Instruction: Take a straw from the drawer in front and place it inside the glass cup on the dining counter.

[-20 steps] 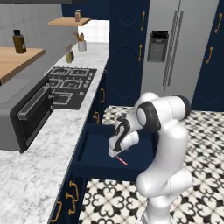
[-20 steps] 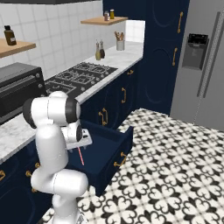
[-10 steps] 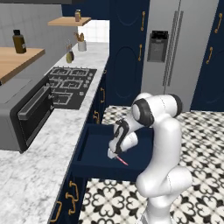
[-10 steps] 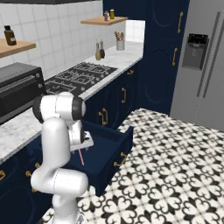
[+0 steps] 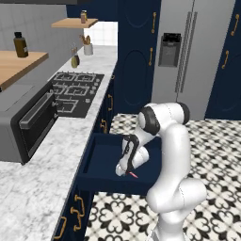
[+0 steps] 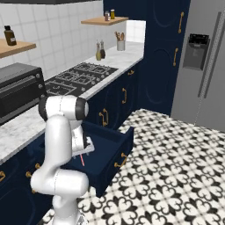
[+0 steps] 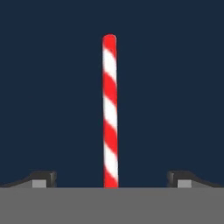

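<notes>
The straw (image 7: 110, 113), striped red and white, lies flat on the dark blue floor of the open drawer (image 5: 101, 162). My gripper (image 7: 111, 179) hangs just above it and is open, one fingertip well clear on each side of the straw's near end. In the left base view the gripper (image 5: 123, 170) reaches down into the drawer, and the straw's tip (image 5: 133, 174) sticks out beside it. The right base view shows the straw (image 6: 82, 160) below my hand inside the drawer (image 6: 110, 145). The glass cup and the dining counter are out of view.
The marbled worktop (image 5: 56, 155) runs along the left over the drawer, carrying a black stove (image 5: 75, 92) and a grey oven box (image 5: 23, 127). A steel fridge (image 5: 193, 56) stands at the back. The patterned tile floor (image 6: 176, 167) lies to the right.
The arm's upper joints have swung a little toward the counter and the hand has sunk slightly lower into the drawer. The jaws stay open and the straw has not moved.
</notes>
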### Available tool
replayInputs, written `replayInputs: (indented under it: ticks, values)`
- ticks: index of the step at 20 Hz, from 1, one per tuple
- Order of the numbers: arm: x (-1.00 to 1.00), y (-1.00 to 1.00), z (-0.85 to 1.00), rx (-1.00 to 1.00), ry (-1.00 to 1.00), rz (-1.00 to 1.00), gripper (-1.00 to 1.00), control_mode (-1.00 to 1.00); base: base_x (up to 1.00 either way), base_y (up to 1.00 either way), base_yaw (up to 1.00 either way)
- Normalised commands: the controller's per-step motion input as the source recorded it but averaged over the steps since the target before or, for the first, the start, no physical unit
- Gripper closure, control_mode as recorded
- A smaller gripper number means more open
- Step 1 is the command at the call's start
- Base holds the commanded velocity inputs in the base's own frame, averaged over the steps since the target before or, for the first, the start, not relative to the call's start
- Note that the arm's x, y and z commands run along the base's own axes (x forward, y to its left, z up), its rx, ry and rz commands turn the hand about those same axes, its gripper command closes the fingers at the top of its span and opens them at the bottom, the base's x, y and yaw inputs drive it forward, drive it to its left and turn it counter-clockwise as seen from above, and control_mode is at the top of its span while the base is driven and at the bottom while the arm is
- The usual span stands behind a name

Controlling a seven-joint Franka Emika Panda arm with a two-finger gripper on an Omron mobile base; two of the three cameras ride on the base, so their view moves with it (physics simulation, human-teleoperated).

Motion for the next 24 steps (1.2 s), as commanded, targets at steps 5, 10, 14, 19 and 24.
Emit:
replayInputs:
  ticks: [5, 10, 14, 19, 24]
  values:
    - [0.00, -0.02, -0.28, 0.00, -0.03, 0.00, -1.00, -1.00, 0.00, 0.00, 0.00]
    - [-0.03, -0.35, -0.45, 0.00, -0.07, 0.00, 1.00, -1.00, 0.00, 0.00, 0.00]
    - [-0.14, -0.89, -0.87, 0.00, -0.12, -0.05, 1.00, -1.00, 0.00, 0.00, 0.00]
    - [-0.03, -0.65, -0.84, 0.00, -0.08, -0.05, 1.00, -1.00, 0.00, 0.00, 0.00]
    - [0.00, -0.54, -0.64, 0.00, -0.02, -0.05, 1.00, -1.00, 0.00, 0.00, 0.00]
